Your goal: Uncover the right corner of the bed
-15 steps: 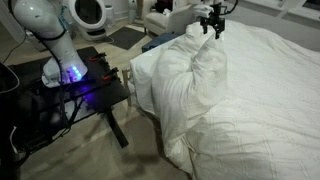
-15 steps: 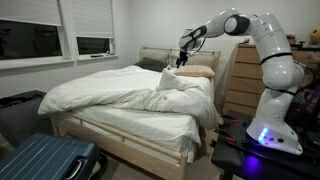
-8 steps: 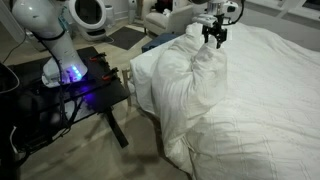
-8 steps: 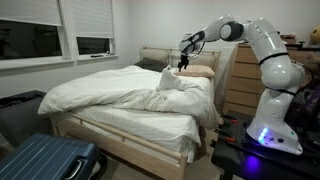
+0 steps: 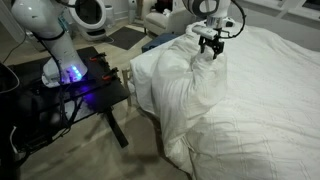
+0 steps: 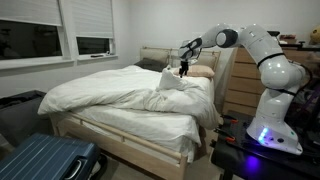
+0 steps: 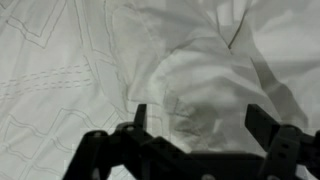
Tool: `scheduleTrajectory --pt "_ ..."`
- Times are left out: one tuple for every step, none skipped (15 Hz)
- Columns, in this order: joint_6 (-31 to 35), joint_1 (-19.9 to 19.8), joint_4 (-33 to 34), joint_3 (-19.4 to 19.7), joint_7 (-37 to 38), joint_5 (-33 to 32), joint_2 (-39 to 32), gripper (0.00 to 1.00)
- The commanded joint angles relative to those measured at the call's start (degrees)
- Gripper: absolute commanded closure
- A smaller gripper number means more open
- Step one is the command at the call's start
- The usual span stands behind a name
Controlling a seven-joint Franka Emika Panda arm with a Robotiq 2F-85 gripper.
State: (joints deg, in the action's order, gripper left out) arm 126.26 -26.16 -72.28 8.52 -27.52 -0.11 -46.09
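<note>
A blue suitcase lies on the floor below dark windows. A wooden dresser stands against the wall. A black table stands on the floor.

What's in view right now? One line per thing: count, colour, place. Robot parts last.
duvet: one, white, heaped over the bed corner nearest the robot table
bed: one, pale wooden frame, middle of the room
mattress: one, white, showing beside the duvet heap
pillows: two seen, one pale, one dark grey, at the headboard
suitcase: one, blue, on the floor by the bed's foot
dresser: one, wooden, beside the bed
table: one, black, under the robot base
arm: one, white, reaching over the bed
gripper: one, black, open, above the heap's top
</note>
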Motion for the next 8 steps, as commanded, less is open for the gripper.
scheduleTrajectory --pt "-5.01 -0.73 6.00 -1.18 -2.06 -1.25 -4.65 0.00" --pt "-5.33 -0.63 6.84 -1.24 -1.87 -1.40 -5.72 0.00" --pt "-4.32 -0.70 7.69 -1.48 -1.77 -1.43 -7.10 0.00" --pt "-3.35 -0.75 8.53 -1.65 -1.79 -1.60 -8.24 0.00" --pt "-1.67 -0.73 9.27 -1.70 -1.91 -1.89 -9.49 0.00" --pt "-0.87 -0.73 10.36 -1.68 -1.84 -2.17 -10.68 0.00" --pt "0.48 -0.72 11.36 -1.53 -1.70 -2.59 -11.91 0.00" --pt "2.34 -0.79 12.09 -1.42 -1.83 -3.10 -12.97 0.00"
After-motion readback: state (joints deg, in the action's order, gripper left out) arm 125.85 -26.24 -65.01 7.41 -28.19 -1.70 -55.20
